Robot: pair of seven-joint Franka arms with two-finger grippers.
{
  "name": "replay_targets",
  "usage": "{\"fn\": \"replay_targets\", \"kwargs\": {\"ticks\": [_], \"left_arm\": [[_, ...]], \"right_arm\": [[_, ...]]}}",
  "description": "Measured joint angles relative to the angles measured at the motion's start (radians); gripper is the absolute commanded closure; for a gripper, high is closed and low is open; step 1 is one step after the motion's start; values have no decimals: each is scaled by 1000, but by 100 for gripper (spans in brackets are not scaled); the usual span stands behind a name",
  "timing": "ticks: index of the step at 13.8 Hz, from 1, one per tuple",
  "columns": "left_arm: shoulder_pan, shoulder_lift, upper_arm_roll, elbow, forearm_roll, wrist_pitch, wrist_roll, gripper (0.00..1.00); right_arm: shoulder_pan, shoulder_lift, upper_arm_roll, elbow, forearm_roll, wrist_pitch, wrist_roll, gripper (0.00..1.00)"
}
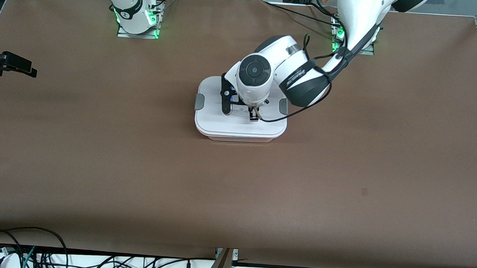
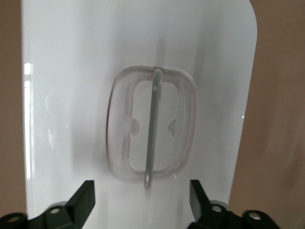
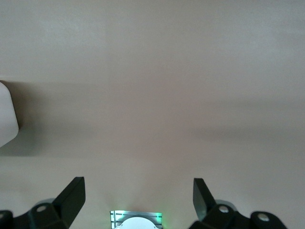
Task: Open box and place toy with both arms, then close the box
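Note:
The box stands in the middle of the table with its white lid on and grey clips at both ends. My left gripper hangs low over the lid's centre, open and empty. In the left wrist view its fingers stand wide apart, just short of the clear handle, touching nothing. My right gripper is open and empty over bare table near its own base; it shows at the left edge of the front view. A white corner of the box shows in the right wrist view. The toy is out of view.
My black right gripper juts in at the table's edge. Cables trail from the left arm near its base. Brown table top spreads around the box on all sides.

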Motion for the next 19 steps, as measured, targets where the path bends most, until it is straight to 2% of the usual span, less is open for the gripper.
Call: {"fn": "replay_targets", "kwargs": {"ticks": [4, 6, 10, 13, 16, 19], "left_arm": [[23, -109, 4, 5, 2, -98, -171, 0], [71, -181, 10, 9, 8, -139, -245, 0], [269, -316, 17, 12, 10, -172, -270, 0], [405, -363, 23, 12, 10, -191, -295, 0], [417, -412, 97, -18, -3, -197, -537, 0], [398, -531, 198, -164, -65, -69, -700, 0]], "right_arm": [[0, 0, 0, 0, 0, 6, 0, 0], [0, 0, 0, 0, 0, 6, 0, 0], [0, 2, 0, 0, 0, 6, 0, 0], [1, 8, 0, 0, 1, 9, 0, 0], [8, 16, 0, 0, 1, 13, 0, 0], [9, 20, 0, 0, 1, 14, 0, 0]]}}
